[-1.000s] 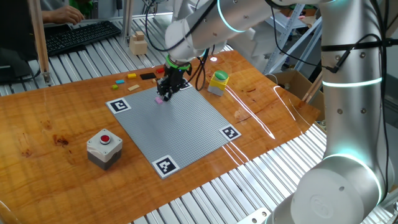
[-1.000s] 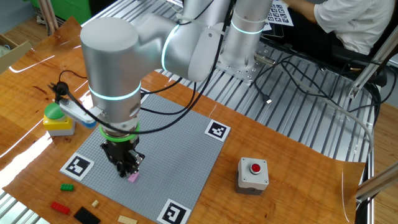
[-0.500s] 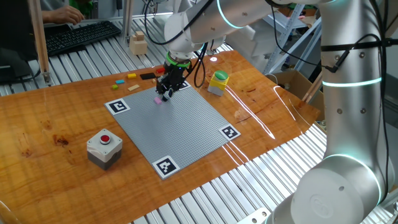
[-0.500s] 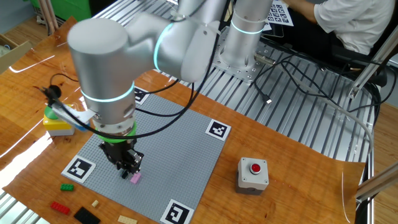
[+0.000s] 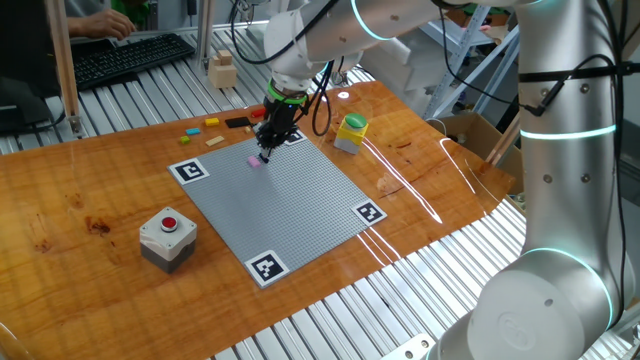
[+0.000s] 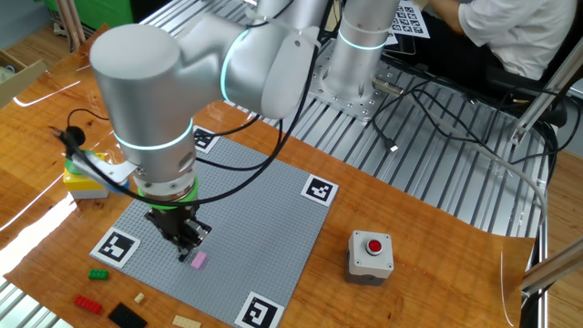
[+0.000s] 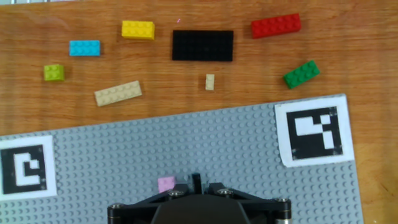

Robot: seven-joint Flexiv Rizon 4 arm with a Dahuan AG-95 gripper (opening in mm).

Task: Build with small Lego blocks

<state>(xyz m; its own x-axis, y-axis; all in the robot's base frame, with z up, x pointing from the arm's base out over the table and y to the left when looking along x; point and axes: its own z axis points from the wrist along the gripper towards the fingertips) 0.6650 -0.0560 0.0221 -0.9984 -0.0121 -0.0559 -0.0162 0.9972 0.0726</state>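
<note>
A pink Lego brick (image 7: 166,184) sits on the grey baseplate (image 7: 217,143) near its edge; it also shows in one fixed view (image 5: 254,160) and the other (image 6: 199,260). My gripper (image 7: 194,180) hangs just above the plate beside it, fingers together with nothing between them (image 5: 268,140) (image 6: 189,239). On the wood beyond the plate lie loose bricks: yellow (image 7: 138,29), blue (image 7: 84,48), lime (image 7: 54,72), long tan (image 7: 118,93), black plate (image 7: 203,45), tiny tan (image 7: 210,81), red (image 7: 275,26), green (image 7: 301,73).
A grey box with a red button (image 5: 167,236) stands near the plate's front corner. A yellow box with a green top (image 5: 350,132) stands beside the plate. A pale wooden block (image 5: 221,70) and a keyboard (image 5: 130,55) lie behind.
My gripper has lifted off the pink brick. The pink brick stays on the baseplate.
</note>
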